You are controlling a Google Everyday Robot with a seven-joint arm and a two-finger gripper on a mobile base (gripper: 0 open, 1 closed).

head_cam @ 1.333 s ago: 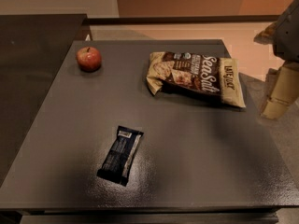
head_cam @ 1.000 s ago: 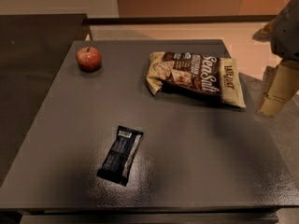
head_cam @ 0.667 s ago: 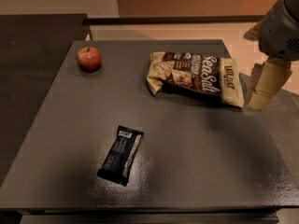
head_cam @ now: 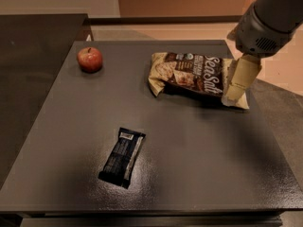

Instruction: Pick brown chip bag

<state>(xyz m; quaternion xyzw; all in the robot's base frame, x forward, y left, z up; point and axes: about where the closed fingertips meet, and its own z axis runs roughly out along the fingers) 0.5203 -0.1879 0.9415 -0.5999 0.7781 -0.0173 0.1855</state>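
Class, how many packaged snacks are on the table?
2. The brown chip bag lies far right, the end effector at its right end; the dark bar wrapper lies near front, left of centre. None appears hidden.

Views: a single camera view.
Position: raised above the near edge of the dark table (head_cam: 199, 174), roughly centred on it.
Facing: down and away, toward the far wall and the floor beyond.
Nearness: close; the tabletop fills most of the frame.
Far left: apple (head_cam: 90, 59).
Far right: brown chip bag (head_cam: 187, 74).
Near, left of centre: dark bar wrapper (head_cam: 122, 157).
Gripper (head_cam: 236, 88): reaches in from the upper right corner, at the bag's right end.
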